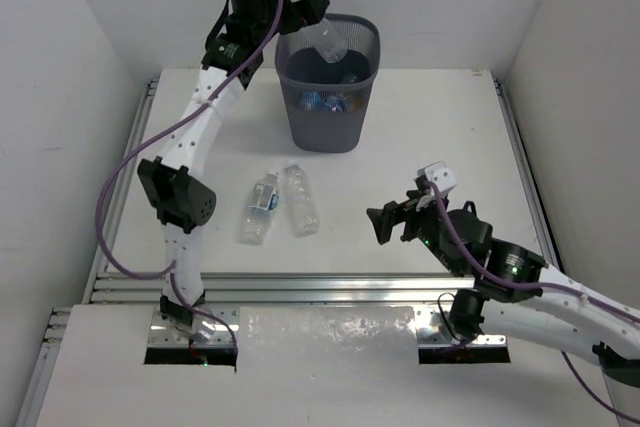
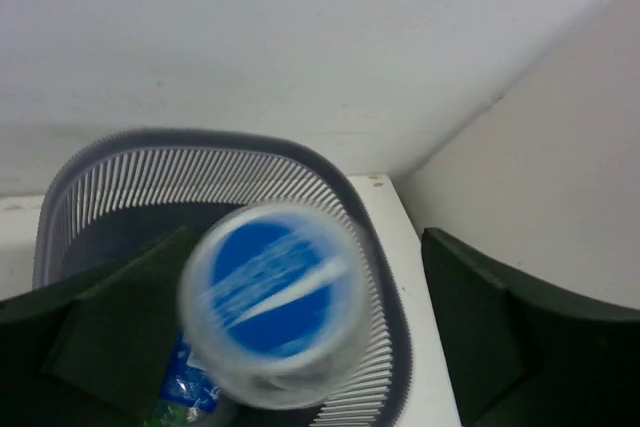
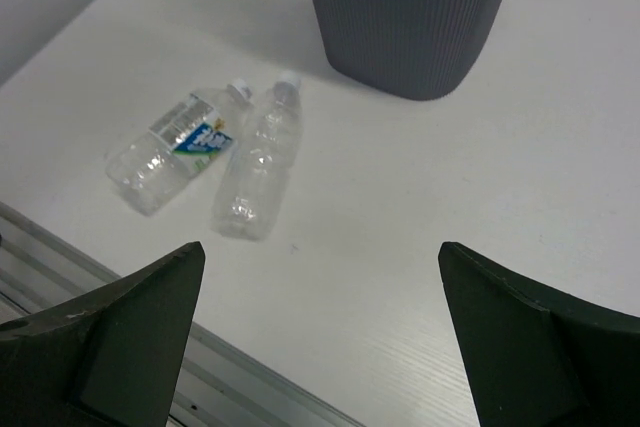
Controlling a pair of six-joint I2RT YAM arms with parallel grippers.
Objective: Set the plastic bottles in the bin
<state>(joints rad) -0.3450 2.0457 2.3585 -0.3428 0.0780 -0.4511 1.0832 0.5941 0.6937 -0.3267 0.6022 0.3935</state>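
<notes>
Place: looks like a robot test cell in a lab, not a home or a shop.
Walls: plain white panels (image 1: 60, 47) are put up at 9, 12 and 3 o'clock, so the table is boxed in.
Table: a bare white top (image 1: 430, 137) is framed with aluminium rails (image 1: 300, 287) at 6 o'clock.
Hardware: two white arms (image 1: 195, 137) are bolted on at 6 o'clock, and purple cables (image 1: 101, 217) are left looping loose.
Props: a mesh bin (image 1: 328, 112) is parked at 12 o'clock, with plastic bottles (image 1: 300, 202) laid mid-table.

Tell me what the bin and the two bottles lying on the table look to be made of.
Bin: dark grey, matte, finely ribbed walls; plastic or metal mesh, unclear. Labelled bottle and plain bottle: thin clear plastic, glossy, crinkled, table showing through.
</notes>
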